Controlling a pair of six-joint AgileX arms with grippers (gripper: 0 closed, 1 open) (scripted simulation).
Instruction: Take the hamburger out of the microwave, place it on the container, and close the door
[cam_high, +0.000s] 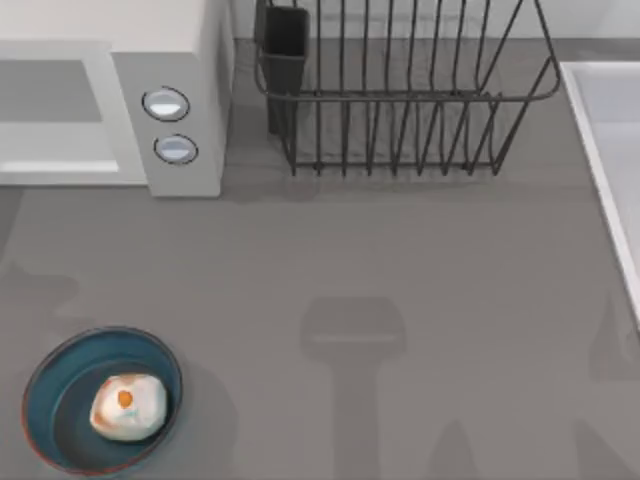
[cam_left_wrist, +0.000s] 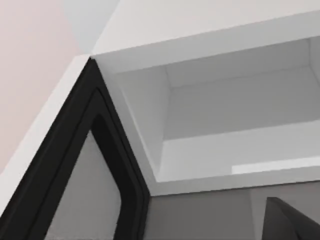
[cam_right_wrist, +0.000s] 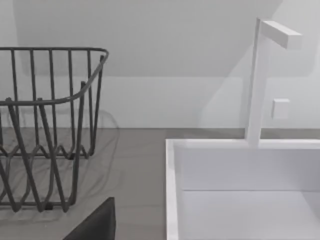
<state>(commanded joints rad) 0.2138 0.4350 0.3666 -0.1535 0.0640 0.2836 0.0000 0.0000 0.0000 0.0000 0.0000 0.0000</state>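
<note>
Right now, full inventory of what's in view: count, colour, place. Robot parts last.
hamburger: 1, cream-white with orange spot, in the container.
container: 1, blue bowl with reddish rim, table front left.
microwave: 1, white, two silvery-blue knobs, back left, cavity open.
door: 1, dark-framed inner face, swung open, left wrist view.
dish rack: 1, black wire, back centre.
sink: 1, white, right side, with white faucet.
left gripper: dark finger near the microwave.
right gripper: dark finger between dish rack and sink.
</note>
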